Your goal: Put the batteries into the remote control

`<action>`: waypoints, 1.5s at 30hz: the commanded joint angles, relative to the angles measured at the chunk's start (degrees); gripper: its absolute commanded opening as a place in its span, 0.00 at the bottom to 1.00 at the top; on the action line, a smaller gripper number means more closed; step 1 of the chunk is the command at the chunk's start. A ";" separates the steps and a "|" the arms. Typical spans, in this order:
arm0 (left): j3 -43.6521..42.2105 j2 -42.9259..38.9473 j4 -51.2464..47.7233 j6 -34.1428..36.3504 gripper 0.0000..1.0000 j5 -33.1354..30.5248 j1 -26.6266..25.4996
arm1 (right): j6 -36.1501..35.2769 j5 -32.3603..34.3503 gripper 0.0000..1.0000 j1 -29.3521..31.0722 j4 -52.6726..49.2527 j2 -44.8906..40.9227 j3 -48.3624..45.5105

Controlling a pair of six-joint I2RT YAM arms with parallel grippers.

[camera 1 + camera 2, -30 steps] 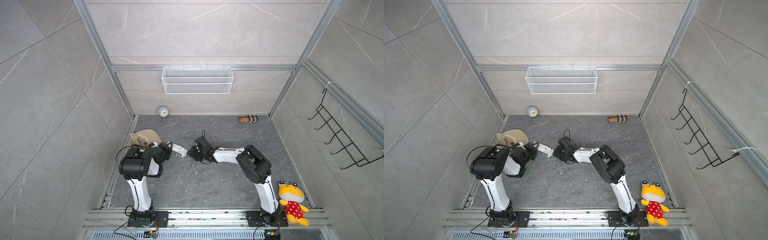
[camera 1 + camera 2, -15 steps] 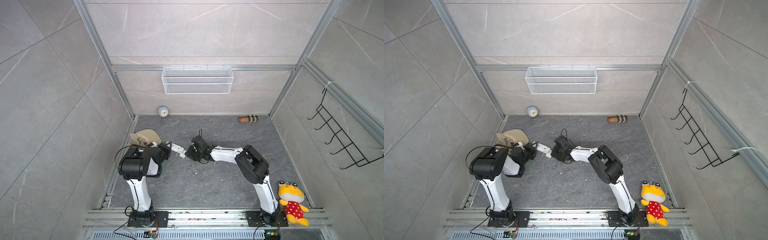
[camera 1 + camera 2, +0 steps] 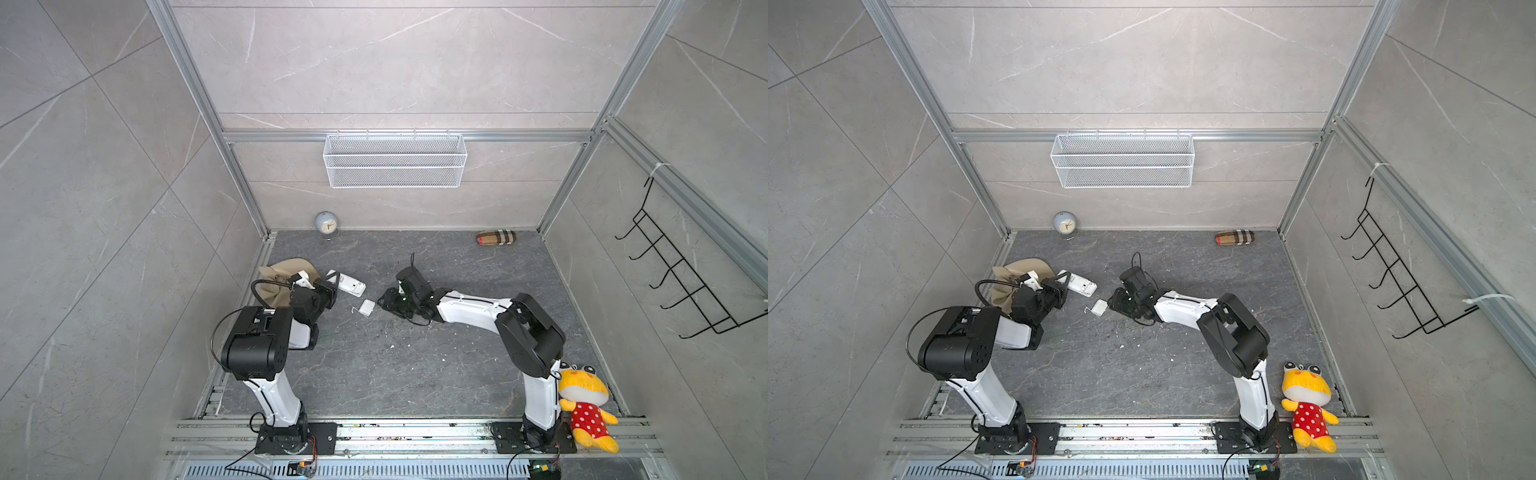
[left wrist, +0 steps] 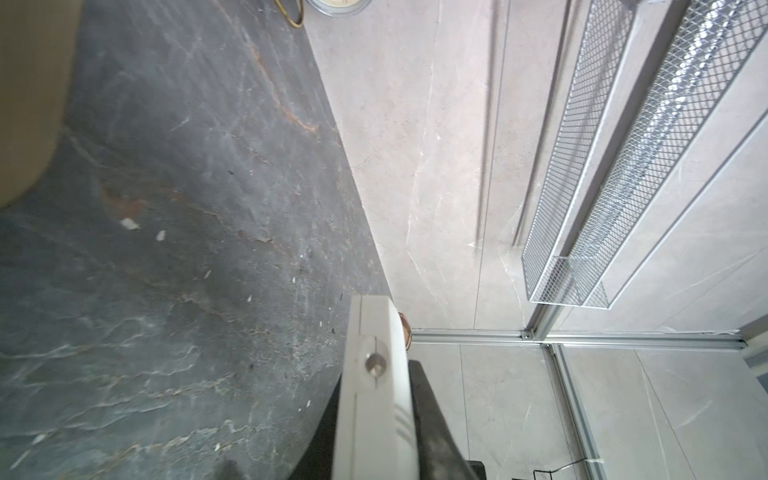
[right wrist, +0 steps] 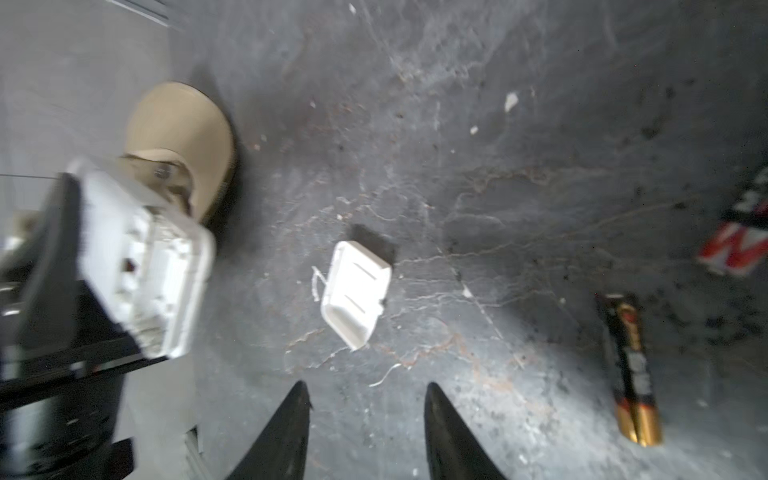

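The white remote control (image 3: 347, 283) (image 3: 1077, 284) is held off the floor, with my left gripper (image 3: 328, 289) (image 4: 376, 374) shut on one end of it. In the right wrist view its empty battery bay (image 5: 153, 266) faces the camera. The detached white back cover (image 3: 367, 307) (image 5: 355, 293) lies flat on the floor between the arms. Just short of the cover, my right gripper (image 3: 384, 297) (image 5: 368, 390) is open and holds nothing. A dark battery with an orange-gold end (image 5: 629, 368) lies on the floor beside it. I cannot tell if a second lies against it.
A beige cap (image 3: 286, 274) lies behind the left gripper. A round clock (image 3: 326, 222) and a plaid pouch (image 3: 496, 238) sit by the back wall. A plush toy (image 3: 584, 399) leans at the right arm's base. A wire basket (image 3: 395, 160) hangs on the wall.
My right gripper has opened, and the white back cover now lies free on the floor in front of it. The left gripper keeps its hold on the remote.
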 commanded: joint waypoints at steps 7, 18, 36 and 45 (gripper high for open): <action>2.45 -7.02 1.76 -6.63 0.00 -4.62 -5.05 | 10.60 -9.73 0.76 -0.74 22.91 -2.66 -3.22; 4.19 -11.98 -3.39 -8.25 0.00 -11.94 -10.98 | 14.94 -8.11 0.68 -0.69 31.16 -2.74 -6.51; 6.15 -9.58 -0.98 -10.24 0.00 -14.67 -14.75 | 18.45 -6.67 0.44 -0.47 34.36 0.56 -2.58; 5.71 -10.52 -0.88 -10.36 0.00 -14.27 -14.76 | 19.75 -6.12 0.46 -0.51 34.24 3.61 0.55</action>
